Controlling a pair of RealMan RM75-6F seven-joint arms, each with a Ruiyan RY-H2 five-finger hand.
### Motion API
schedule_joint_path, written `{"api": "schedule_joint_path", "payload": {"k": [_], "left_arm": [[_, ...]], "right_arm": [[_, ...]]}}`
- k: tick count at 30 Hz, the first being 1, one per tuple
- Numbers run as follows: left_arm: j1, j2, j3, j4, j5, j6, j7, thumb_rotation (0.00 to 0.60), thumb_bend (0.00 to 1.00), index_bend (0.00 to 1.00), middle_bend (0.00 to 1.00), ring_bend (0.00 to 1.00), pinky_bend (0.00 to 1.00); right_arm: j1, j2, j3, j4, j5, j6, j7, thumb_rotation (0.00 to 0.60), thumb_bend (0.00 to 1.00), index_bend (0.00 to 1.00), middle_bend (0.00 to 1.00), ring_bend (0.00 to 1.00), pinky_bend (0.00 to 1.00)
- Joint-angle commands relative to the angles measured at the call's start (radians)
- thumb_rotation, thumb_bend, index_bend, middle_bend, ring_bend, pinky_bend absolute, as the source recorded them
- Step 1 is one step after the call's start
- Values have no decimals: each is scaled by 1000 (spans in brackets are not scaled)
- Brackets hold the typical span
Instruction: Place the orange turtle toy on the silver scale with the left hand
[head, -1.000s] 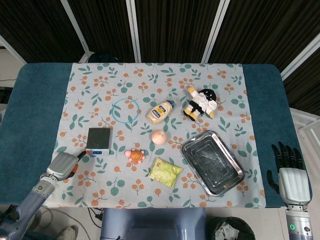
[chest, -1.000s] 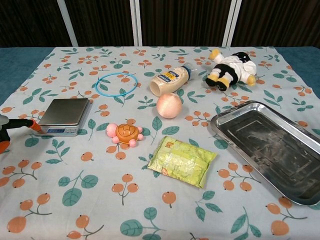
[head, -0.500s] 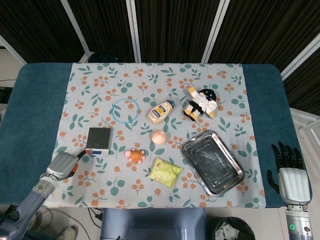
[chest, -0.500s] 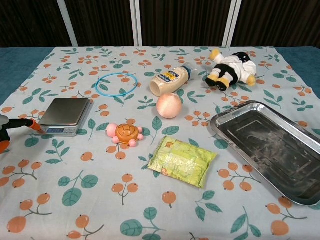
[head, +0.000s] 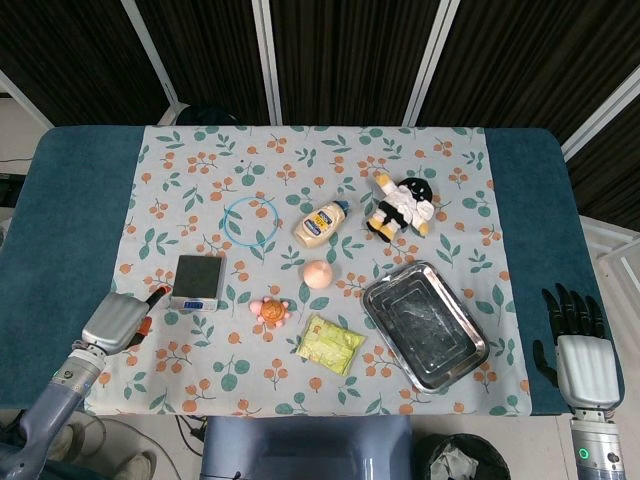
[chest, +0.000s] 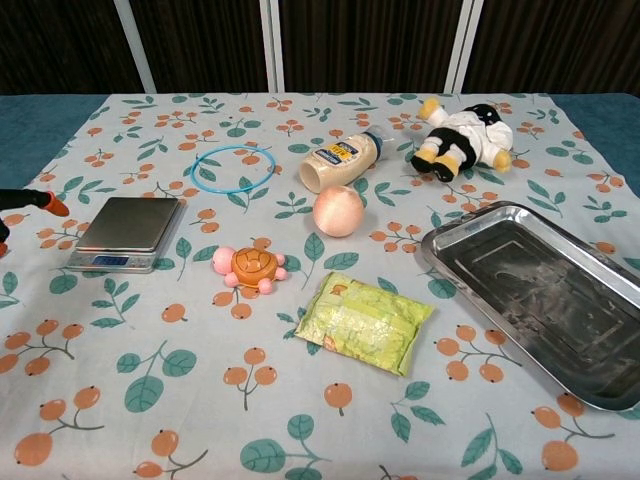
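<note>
The turtle (chest: 251, 267) sits left of frame centre, right of the scale (chest: 126, 231). It looks light, rigid and smooth: grip across the shell. Left hand (head: 118, 320) empty, finger spread unclear; right hand (head: 575, 345) open.

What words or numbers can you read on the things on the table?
None can be read for sure.
Mayonnaise bottle: there is a blue label with print on it, but it is too small and blurred to read.
Green snack packet: faint print, too blurred to read.
Scale: a small blue display on its front edge, no digits legible.
The turtle toy, penguin plush and tray show no writing.
</note>
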Motion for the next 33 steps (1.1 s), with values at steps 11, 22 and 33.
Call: {"api": "schedule_joint_path", "payload": {"k": [11, 22, 33], "left_arm": [[-74, 24, -113, -214, 50, 61, 87, 600, 80, 91, 179, 142, 248], [-234, -119, -200, -301, -250, 7, 479, 600, 80, 100, 199, 152, 250], [-343, -296, -204, -176, -426, 9, 606, 600, 86, 144, 259, 177, 251]], "right_arm": [[-2, 1, 1, -2, 1, 5, 0, 600, 527, 0, 0, 14, 0], [-5, -1, 7, -5, 9, 11, -3, 600, 526, 0, 0, 14, 0], [-4, -2, 10, -4, 18, 5, -5, 600, 526, 0, 0, 14, 0]]}}
